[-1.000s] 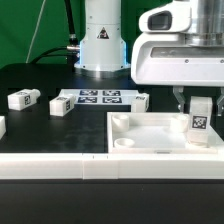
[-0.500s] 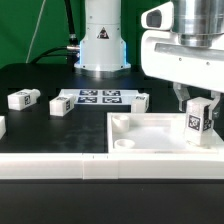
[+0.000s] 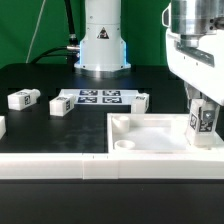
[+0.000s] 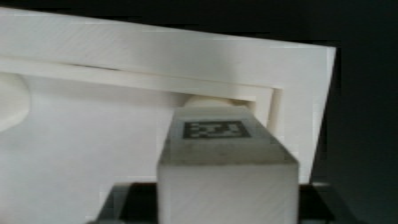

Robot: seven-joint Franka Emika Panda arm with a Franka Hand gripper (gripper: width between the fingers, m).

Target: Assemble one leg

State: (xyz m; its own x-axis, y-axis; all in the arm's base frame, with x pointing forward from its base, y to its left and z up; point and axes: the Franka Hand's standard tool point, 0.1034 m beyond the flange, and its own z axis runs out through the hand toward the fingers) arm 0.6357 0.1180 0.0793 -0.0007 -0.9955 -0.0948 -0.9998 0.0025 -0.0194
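Note:
My gripper (image 3: 201, 108) is shut on a white leg (image 3: 203, 119) with a black-and-white tag, held upright at the near right corner of the large white tray-like part (image 3: 150, 128) in the exterior view. In the wrist view the leg (image 4: 222, 150) stands between the jaws, its tagged end right at the tray's corner (image 4: 267, 98); I cannot tell whether it touches. Other loose legs lie on the black table: one (image 3: 22, 98) at the exterior view's left, one (image 3: 62, 105) beside it, one (image 3: 141, 100) behind the tray.
The marker board (image 3: 100, 97) lies in front of the robot base (image 3: 102, 40). A long white rail (image 3: 60, 165) runs along the table's front edge. A further white part (image 3: 2, 126) shows at the left border.
My gripper has turned with the leg.

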